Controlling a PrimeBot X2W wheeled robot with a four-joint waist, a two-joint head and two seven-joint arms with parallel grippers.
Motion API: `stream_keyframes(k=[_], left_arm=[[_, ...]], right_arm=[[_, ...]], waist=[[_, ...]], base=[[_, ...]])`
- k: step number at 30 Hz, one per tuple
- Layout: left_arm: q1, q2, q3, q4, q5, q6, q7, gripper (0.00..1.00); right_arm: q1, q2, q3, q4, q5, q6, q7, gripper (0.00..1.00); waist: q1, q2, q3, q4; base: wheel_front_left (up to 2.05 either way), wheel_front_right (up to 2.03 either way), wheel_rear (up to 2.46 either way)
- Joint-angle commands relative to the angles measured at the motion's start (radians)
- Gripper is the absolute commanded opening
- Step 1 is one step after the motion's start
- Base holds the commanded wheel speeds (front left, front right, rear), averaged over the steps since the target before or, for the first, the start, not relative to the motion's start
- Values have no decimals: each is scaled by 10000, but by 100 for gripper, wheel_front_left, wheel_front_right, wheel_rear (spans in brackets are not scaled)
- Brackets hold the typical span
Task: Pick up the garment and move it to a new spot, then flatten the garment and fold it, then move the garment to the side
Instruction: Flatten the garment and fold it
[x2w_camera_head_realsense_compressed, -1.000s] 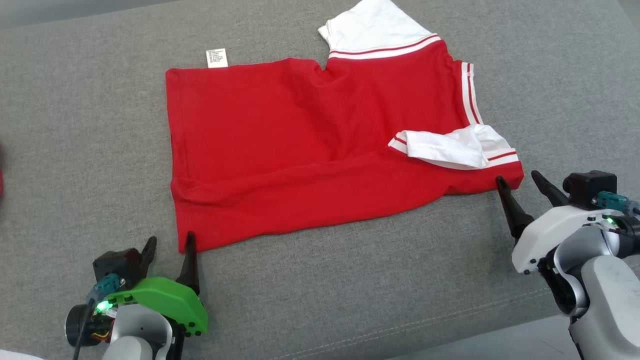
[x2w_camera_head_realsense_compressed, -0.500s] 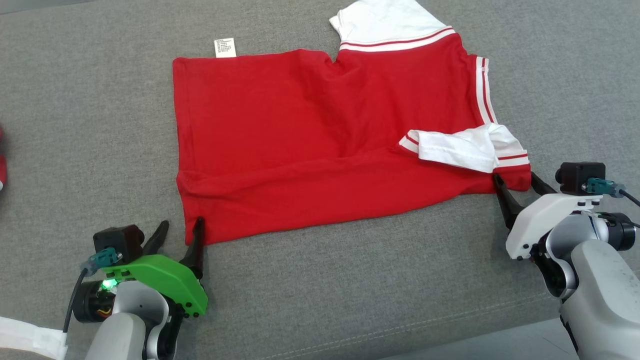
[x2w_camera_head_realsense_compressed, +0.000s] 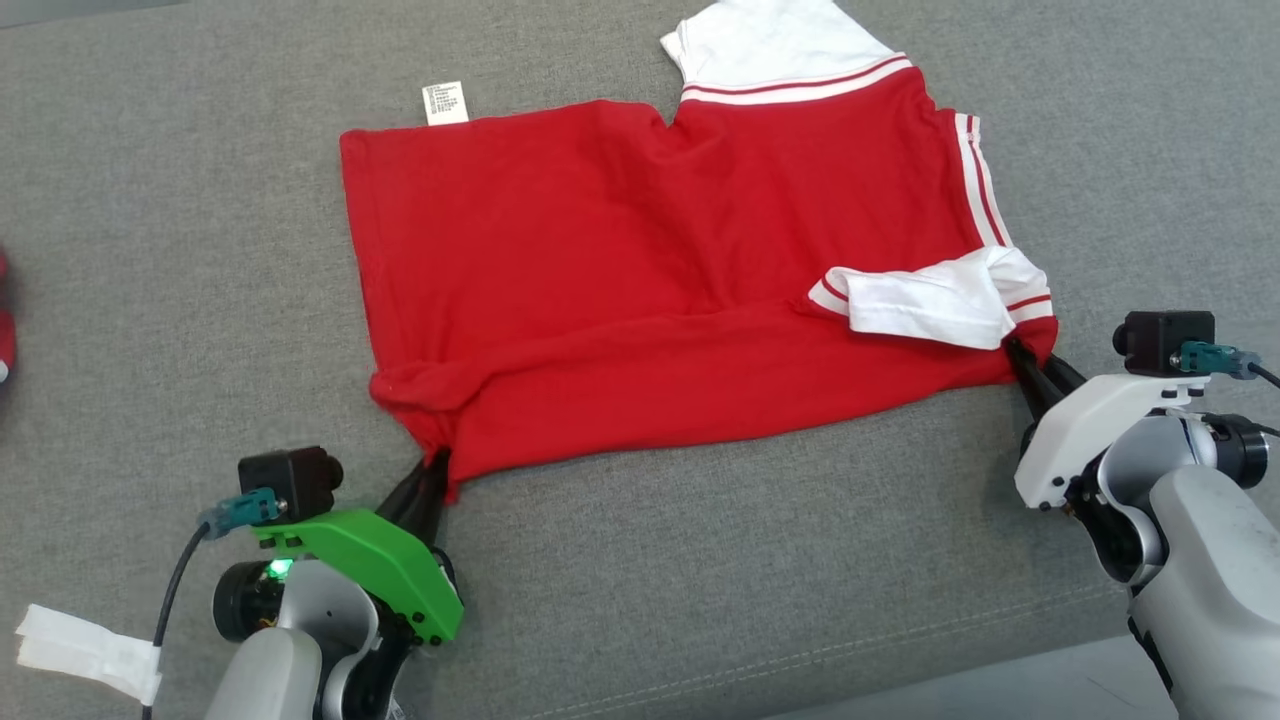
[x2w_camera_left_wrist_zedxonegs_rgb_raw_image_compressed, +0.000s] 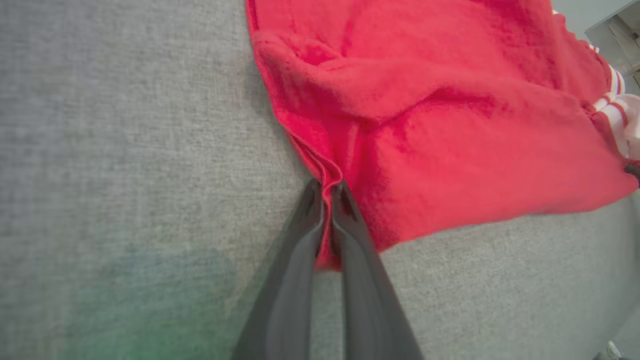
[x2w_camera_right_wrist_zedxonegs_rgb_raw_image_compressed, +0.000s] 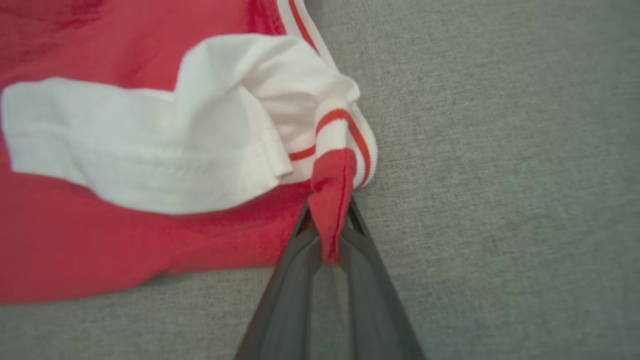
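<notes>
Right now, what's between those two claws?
The red garment: its near edge runs from the left claw to the right claw, each pinching a corner. The head view shows it, lying on the grey surface.

Left gripper (x2w_camera_head_realsense_compressed: 437, 465) at eight o'clock, right gripper (x2w_camera_head_realsense_compressed: 1015, 350) at three o'clock, both pinched tight on shirt (x2w_camera_head_realsense_compressed: 640, 280) corners.

Left gripper (x2w_camera_head_realsense_compressed: 436, 472), open beside the near-left hem corner of the shirt (x2w_camera_head_realsense_compressed: 620, 270) a second ago, has advanced and now pinches that corner, the cloth there drawn up into a small fold. Right gripper (x2w_camera_head_realsense_compressed: 1020, 352), likewise open before, has closed on the near-right corner just under the white sleeve (x2w_camera_head_realsense_compressed: 925, 300), and that corner now stands bunched in its grip.
</notes>
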Motion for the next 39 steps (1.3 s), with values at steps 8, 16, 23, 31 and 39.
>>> stream_keyframes(k=[8,16,23,31,39], left_arm=[[738,99,-64,-779,-134,270,393,0],[2091,663,227,-2889,-450,768,1321,0],[3037,772,176,-3727,-950,1037,2258,0],[2957,761,262,-3597,-782,1392,2216,100],[2220,1226,695,-4336,-321,1644,1951,100]], right_arm=[[437,-474,173,-286,434,-29,91,0],[1565,-1375,71,-2011,1033,-29,1204,0],[2482,-1488,-374,-2851,1183,-29,2235,0],[2649,-1050,-952,-2949,619,-29,2452,100],[1983,-1293,-1856,-4458,653,-24,2874,100]], waist=[[0,114,-350,41],[0,114,-565,50],[0,114,-456,126],[0,114,-308,167],[0,114,317,342]], base=[[0,0,0],[0,0,0],[0,0,0],[0,0,0],[0,0,0]])
